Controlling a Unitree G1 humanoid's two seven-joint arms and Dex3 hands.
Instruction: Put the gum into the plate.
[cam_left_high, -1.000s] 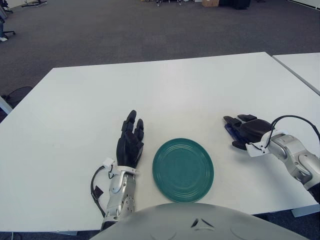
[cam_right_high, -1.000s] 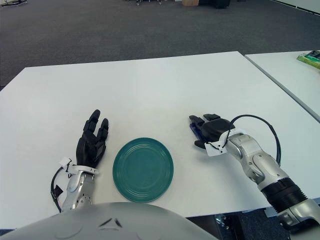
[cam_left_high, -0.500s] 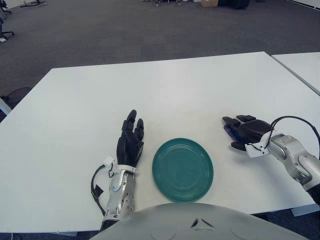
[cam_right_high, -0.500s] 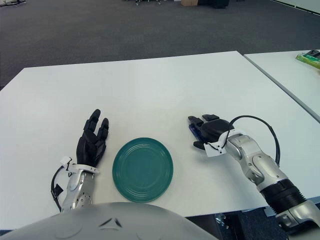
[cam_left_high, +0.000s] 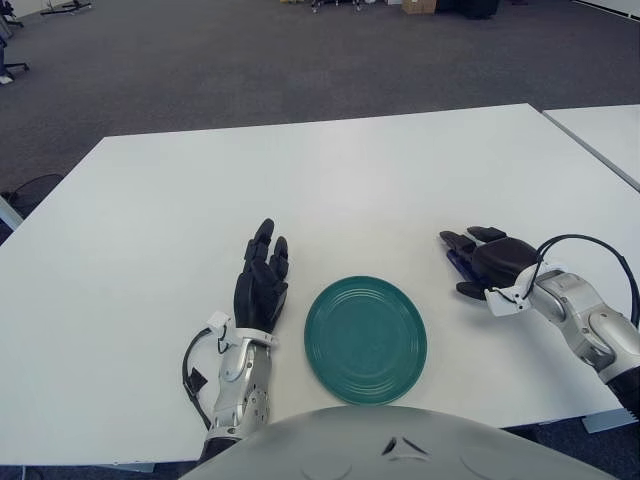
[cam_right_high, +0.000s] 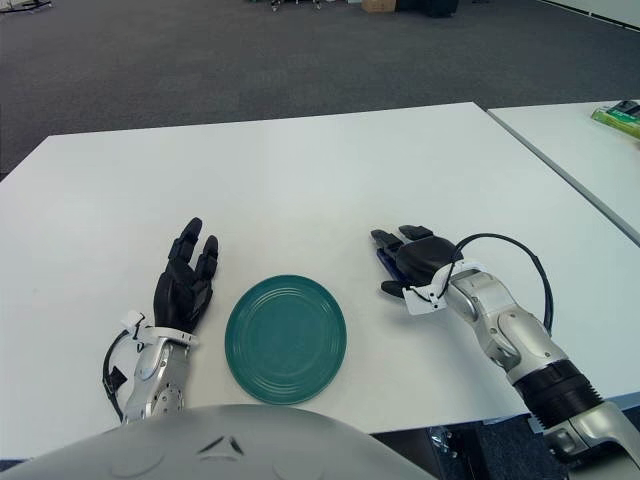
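The right hand (cam_left_high: 488, 262) had crept slightly left since a second before, its black fingers draped over the small dark-blue gum pack (cam_left_high: 456, 262) (no label readable); whether they clamped it I cannot tell. Farther left lay the round teal plate (cam_left_high: 366, 339), then the open-fingered left hand (cam_left_high: 260, 285).

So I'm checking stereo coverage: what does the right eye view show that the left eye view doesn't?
Only the right eye view shows a green object on the neighbouring table and the right arm down past its elbow. Only the left eye view shows a cable on the floor at far left. Both show the plate, the open left hand left of it, and the right hand over the blue gum.
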